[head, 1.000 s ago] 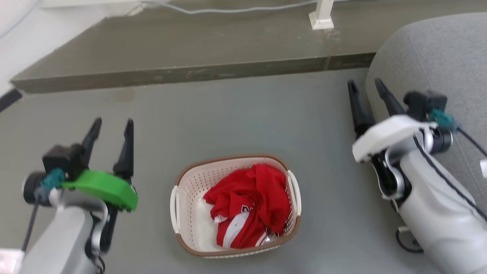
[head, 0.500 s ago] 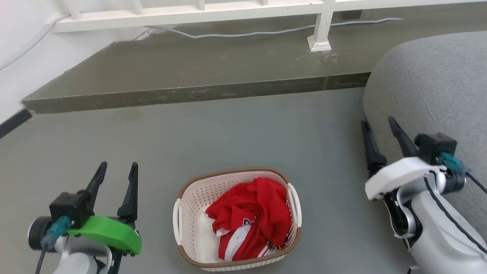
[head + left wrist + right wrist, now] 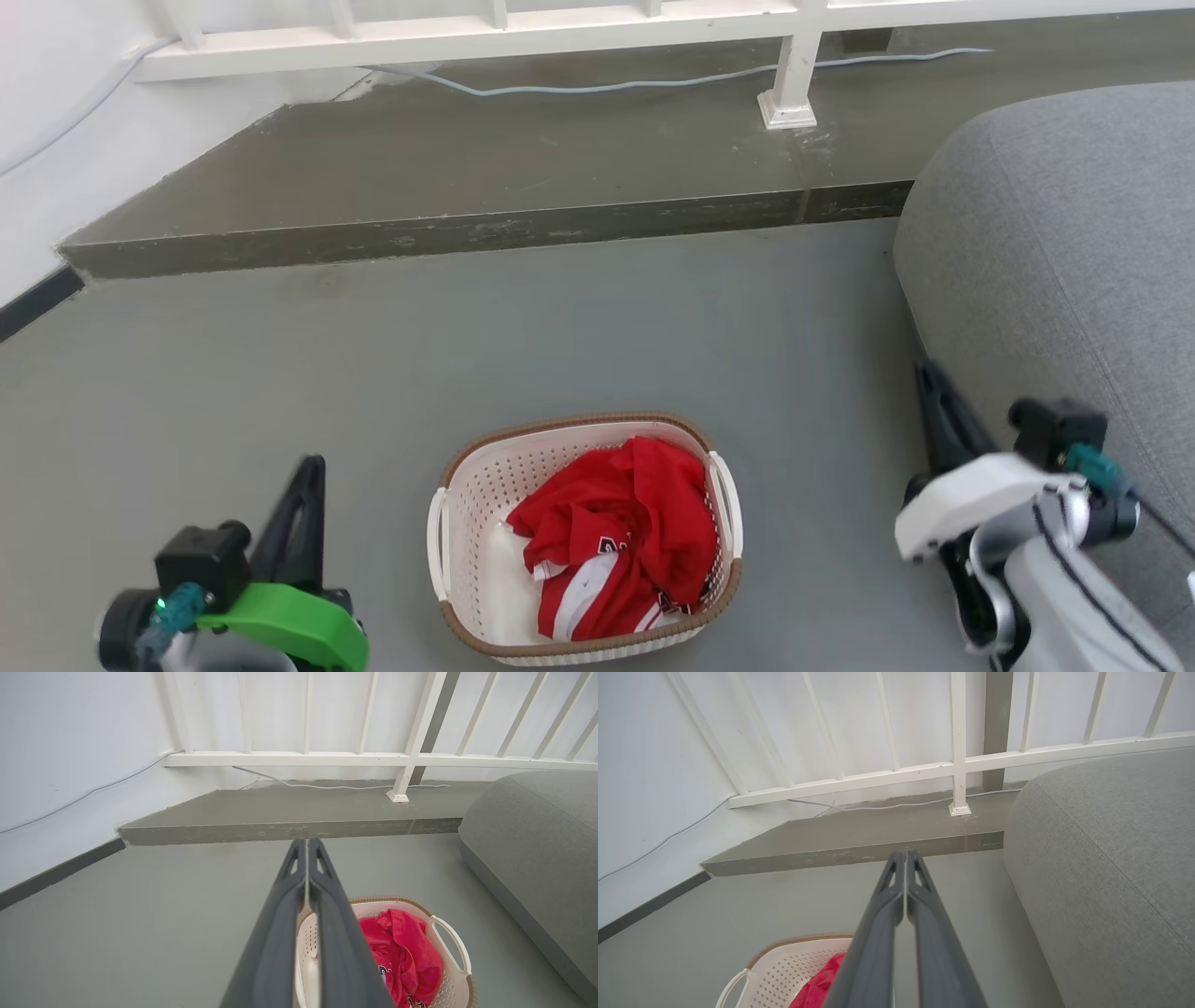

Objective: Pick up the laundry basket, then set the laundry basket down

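Note:
The laundry basket (image 3: 476, 485) sits on the grey floor at the bottom middle of the head view, cream and perforated, with a brown rim and white loop handles. A crumpled red and white garment (image 3: 616, 541) lies inside it. My left gripper (image 3: 306, 471) is at the lower left, apart from the basket, fingers pressed together and empty. My right gripper (image 3: 929, 378) is at the lower right beside the sofa, also shut on nothing. The left wrist view shows the left gripper (image 3: 307, 843) with the basket (image 3: 448, 933) at the lower right. In the right wrist view the right gripper (image 3: 904, 855) points past the basket (image 3: 784, 961).
A grey sofa (image 3: 1064, 261) fills the right side, close to my right arm. A raised concrete step (image 3: 485, 229) crosses the back, with a white railing (image 3: 523, 33) and a loose cable (image 3: 597, 87) on it. A white wall (image 3: 47, 140) stands at the left.
Both grippers have shut their fingers and dropped lower in the head view. The basket stays where it was; the camera tilted up between the first two frames.

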Robot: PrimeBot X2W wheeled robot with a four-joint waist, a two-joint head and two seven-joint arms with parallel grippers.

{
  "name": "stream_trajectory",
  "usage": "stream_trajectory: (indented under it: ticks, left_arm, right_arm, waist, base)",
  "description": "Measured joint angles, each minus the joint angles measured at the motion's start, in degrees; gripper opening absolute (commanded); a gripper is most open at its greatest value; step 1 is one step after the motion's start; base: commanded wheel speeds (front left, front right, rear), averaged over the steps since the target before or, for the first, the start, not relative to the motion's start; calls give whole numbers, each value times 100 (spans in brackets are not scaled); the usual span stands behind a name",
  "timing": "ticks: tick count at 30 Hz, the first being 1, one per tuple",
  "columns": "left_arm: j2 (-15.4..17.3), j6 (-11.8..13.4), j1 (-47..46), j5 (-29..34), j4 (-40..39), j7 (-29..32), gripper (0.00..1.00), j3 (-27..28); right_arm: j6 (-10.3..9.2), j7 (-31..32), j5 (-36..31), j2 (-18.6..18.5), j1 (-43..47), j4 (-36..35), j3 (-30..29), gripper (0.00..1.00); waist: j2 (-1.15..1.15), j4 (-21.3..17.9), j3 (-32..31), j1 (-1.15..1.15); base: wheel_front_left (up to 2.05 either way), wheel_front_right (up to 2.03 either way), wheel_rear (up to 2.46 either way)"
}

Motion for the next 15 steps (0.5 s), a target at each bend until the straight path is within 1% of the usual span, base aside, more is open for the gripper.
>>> stream_trajectory:
  ticks: [2, 6, 13, 15]
  left_arm:
    - [-78, -8, 65, -15, 40, 2, 0, -35]
    - [-98, -29, 82, -149, 38, 40, 0, 15]
    - [-223, -85, 82, -701, 40, 141, 0, 158]
    - [-236, -134, 82, -789, 43, 171, 0, 229]
  right_arm:
    - [3, 16, 18, 68, 133, 62, 9, 0]
    - [53, 37, 189, 77, 158, 68, -70, 0]
    - [135, 183, 717, 147, 158, 51, -244, 0]
    - [155, 226, 867, 182, 158, 44, -287, 0]
  waist:
    - [0, 1, 0, 0]
    - [0, 11, -5, 0]
    - [0, 46, -29, 0]
    - [0, 53, -34, 0]
  base:
    - [0, 0, 0]
    - [0, 0, 0]
    - [0, 0, 0]
    - [0, 0, 0]
